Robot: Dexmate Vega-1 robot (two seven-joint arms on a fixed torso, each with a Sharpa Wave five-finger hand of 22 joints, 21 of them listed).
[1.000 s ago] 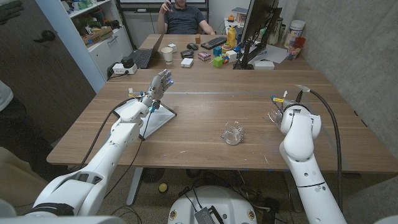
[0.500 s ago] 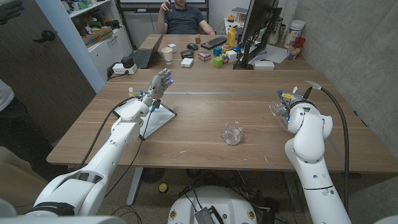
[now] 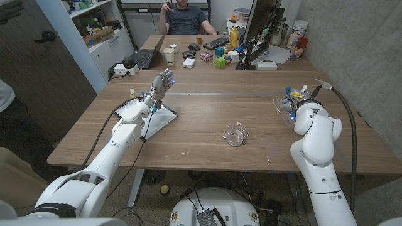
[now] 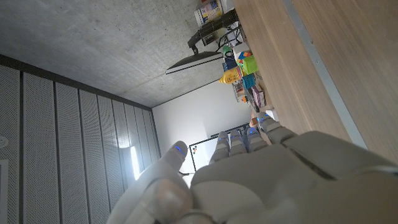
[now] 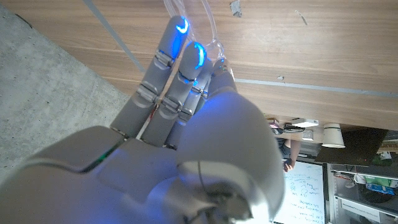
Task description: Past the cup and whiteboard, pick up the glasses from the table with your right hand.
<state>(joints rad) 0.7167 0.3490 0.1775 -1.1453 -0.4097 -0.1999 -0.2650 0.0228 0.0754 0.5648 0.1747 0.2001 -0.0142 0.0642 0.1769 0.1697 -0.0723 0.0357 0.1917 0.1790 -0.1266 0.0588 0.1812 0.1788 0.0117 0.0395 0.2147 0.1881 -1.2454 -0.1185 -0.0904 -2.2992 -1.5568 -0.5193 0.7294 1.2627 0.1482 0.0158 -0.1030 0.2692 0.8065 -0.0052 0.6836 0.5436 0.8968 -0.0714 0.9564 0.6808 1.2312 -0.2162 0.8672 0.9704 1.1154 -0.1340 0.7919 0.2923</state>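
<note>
Wood grain runs under everything on this surface (image 3: 207, 119). At the right hand (image 3: 290, 102) the clear glasses (image 3: 278, 105) sit against its fingertips (image 5: 180, 28); it grips them. I've closed on the frame and am lifting. The left hand (image 3: 161, 83) hangs loose beyond the whiteboard (image 3: 158, 121), the cup (image 3: 235, 134) between both.

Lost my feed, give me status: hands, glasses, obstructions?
Left hand open, raised above whiteboard. Right hand at glasses, grip closed. Cup stands clear, mid-table.
</note>
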